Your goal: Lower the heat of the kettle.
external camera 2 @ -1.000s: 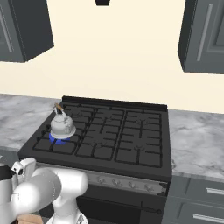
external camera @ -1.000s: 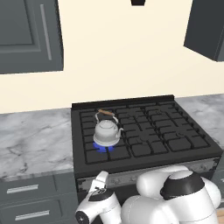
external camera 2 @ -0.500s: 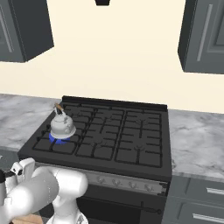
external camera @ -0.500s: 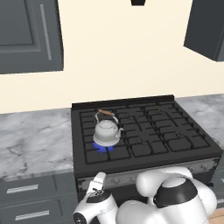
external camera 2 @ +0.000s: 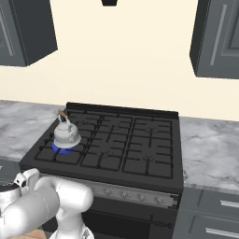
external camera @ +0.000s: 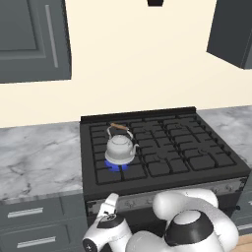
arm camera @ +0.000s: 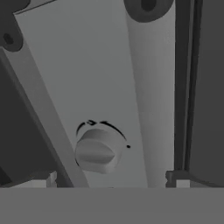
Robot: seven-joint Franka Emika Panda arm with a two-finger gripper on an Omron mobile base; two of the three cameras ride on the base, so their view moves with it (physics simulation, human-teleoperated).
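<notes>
The stove's knobs (external camera 2: 135, 196) are too small to read, the arm (external camera: 162, 231) hides part of the panel (its left end), and another knob (arm camera: 148, 8), perhaps, is cropped.

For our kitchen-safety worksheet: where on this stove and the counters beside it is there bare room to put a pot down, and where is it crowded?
Bare: the stove grates to the right of the kettle and behind it, and the marble counter on both sides. Crowded: the front-left burner, where the kettle sits over a blue flame, and the knob panel, where the open pincer hovers.
</notes>
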